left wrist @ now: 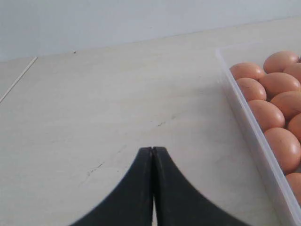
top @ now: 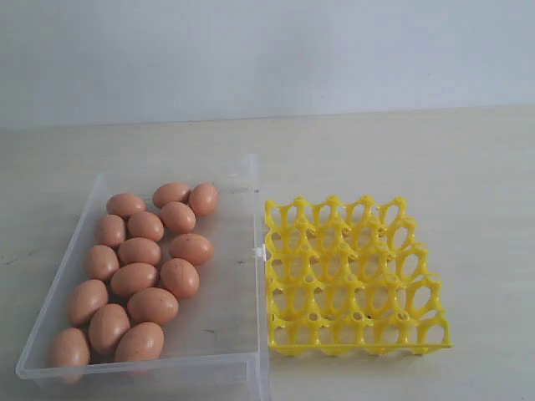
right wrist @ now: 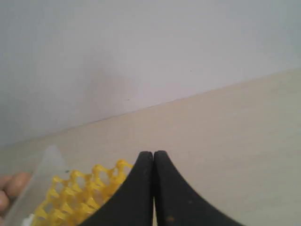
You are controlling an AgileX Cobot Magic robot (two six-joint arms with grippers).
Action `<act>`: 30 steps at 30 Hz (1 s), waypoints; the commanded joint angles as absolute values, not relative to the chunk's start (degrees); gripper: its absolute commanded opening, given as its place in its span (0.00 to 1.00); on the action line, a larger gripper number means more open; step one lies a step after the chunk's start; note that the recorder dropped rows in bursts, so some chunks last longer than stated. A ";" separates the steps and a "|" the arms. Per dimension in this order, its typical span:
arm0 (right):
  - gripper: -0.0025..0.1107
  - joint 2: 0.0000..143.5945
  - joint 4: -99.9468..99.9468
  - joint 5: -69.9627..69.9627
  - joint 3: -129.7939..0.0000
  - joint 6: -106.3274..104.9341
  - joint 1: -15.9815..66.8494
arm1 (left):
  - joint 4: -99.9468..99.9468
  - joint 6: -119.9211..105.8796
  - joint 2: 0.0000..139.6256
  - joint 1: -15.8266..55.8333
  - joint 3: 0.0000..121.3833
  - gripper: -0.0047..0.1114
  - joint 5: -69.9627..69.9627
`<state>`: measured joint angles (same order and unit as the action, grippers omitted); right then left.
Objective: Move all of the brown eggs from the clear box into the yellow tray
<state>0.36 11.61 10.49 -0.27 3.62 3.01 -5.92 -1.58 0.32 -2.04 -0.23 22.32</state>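
Exterior view: brown eggs (top: pixel 134 280) heaped in clear box (top: pixel 221 322), frame left; yellow tray (top: pixel 359 344) beside it at right, empty. My left gripper (left wrist: pixel 153 149), right gripper (right wrist: pixel 154 153): pinched closed, nothing held. Eggs look smooth, brittle; I'd pinch gently across the waist.

The left gripper (left wrist: pixel 152 149) shows 2 matte black fingers (left wrist: pixel 134 193), smooth and plain, each narrow at the tip and flaring outward in a concave curve toward the base; a thin straight seam runs between them. The right gripper (right wrist: pixel 153 153) has the same 2 black, horn-shaped fingers (right wrist: pixel 176 197), with rounded tips and 1 small pale speck near one base.
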 commanded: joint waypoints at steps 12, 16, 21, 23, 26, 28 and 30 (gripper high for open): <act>0.02 26.87 10.56 18.68 -21.52 14.77 4.06 | -5.78 -1.33 0.00 -1.61 0.00 0.04 21.79; 0.02 40.12 10.56 22.14 -30.24 7.74 13.70 | -5.78 -1.33 0.00 -1.61 0.00 0.04 21.79; 0.02 58.24 10.24 22.57 -39.97 -1.02 26.51 | -5.78 -1.33 0.00 -1.61 0.00 0.04 21.79; 0.02 64.45 10.12 21.29 -44.20 -3.54 29.99 | -5.78 -1.33 0.00 -1.61 0.00 0.04 21.79; 0.02 74.18 9.76 21.75 -51.28 -3.65 33.52 | -5.78 -1.33 0.00 -1.61 0.00 0.04 21.79; 0.02 80.30 8.94 24.67 -57.17 -4.64 35.73 | -5.78 -1.33 0.00 -1.61 0.00 0.04 21.79; 0.02 85.72 8.82 28.48 -62.80 -6.71 37.37 | -5.78 -1.33 0.00 -1.61 0.00 0.04 21.79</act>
